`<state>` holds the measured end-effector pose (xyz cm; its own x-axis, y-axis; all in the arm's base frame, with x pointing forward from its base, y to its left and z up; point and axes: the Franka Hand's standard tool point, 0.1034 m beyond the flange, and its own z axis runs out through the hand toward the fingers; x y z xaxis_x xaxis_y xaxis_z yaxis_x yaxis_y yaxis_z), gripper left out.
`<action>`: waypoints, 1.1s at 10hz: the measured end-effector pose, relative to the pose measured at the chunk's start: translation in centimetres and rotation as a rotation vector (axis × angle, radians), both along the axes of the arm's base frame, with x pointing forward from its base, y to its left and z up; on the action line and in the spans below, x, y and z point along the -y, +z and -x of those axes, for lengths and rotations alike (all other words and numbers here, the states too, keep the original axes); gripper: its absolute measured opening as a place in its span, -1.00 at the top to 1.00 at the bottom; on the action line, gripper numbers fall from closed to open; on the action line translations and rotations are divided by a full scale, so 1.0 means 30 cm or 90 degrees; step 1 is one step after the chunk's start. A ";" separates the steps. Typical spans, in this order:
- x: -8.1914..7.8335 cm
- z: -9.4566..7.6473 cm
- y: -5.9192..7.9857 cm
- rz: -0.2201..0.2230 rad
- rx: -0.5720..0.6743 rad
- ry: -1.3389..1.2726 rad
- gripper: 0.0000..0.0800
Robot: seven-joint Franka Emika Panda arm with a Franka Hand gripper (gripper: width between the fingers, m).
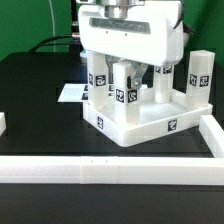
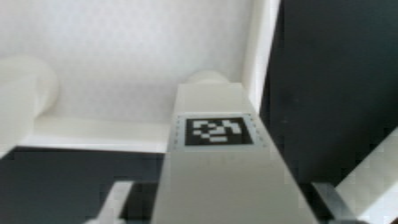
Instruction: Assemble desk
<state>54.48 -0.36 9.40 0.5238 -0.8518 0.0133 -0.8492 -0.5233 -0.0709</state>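
The desk top (image 1: 135, 118) is seen mid-table with legs upright; a leg (image 2: 221, 150) is clamped between the fingers of the gripper (image 1: 126, 82), its long axis vertical, directly above the top.

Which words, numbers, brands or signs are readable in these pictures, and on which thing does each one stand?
No readable words, numbers or brands.
Only black-and-white square tags: on the desk top's rim, on its legs, and on the leg in the wrist view. They are patterns, not text.
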 end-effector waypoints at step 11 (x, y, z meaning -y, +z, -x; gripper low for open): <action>-0.007 0.000 -0.001 -0.023 -0.014 -0.294 0.26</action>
